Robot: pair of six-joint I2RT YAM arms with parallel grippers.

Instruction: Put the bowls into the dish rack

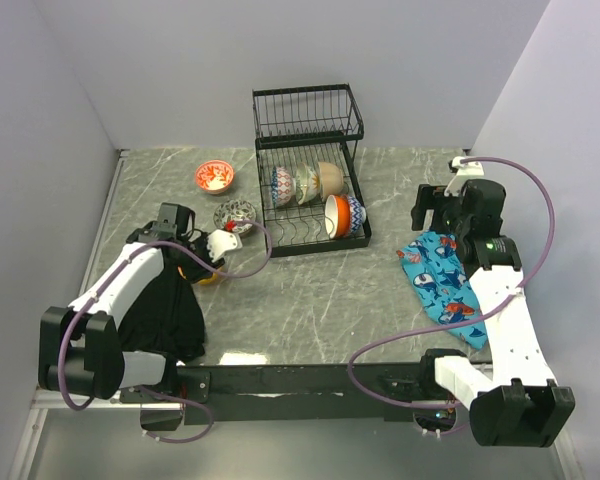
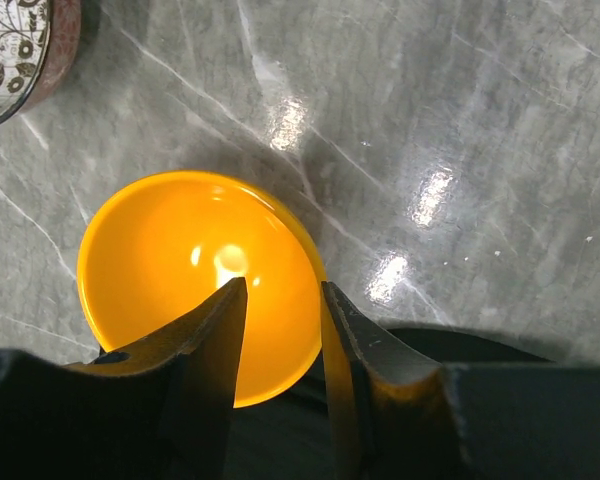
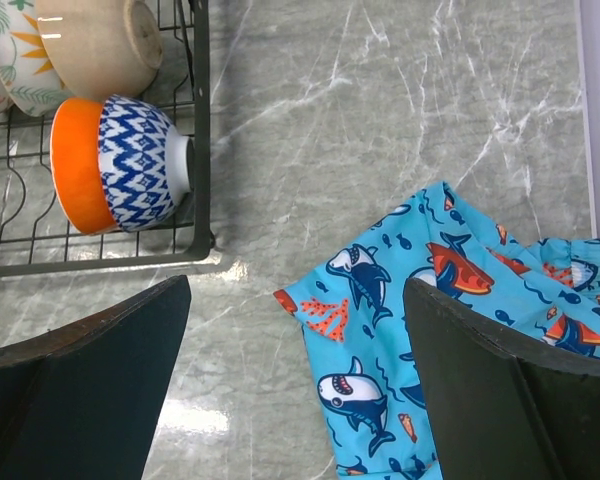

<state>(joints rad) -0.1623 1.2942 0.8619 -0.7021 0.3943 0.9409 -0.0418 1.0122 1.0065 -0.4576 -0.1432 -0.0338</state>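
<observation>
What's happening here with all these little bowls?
A robot is loading a wire rack. Its left hand has fingers either side of an orange bowl's rim on the table, not clearly pinching yet. The right hand hangs open near a blue cloth. Five bowls sit in the rack; a red one and a patterned one wait outside.

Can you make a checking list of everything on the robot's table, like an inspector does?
Surface: grey marbled table, shiny.
Job's things: dish rack holds several bowls in its lower tier; orange bowl, red bowl and dark patterned bowl sit on the table.
Clutter: blue shark cloth; black bundle by the left arm.
Grippers: left gripper straddles the orange bowl's rim, gap showing; right gripper open, empty.
Cables: purple cables loop off both arms.
Surroundings: plain pale walls.
</observation>
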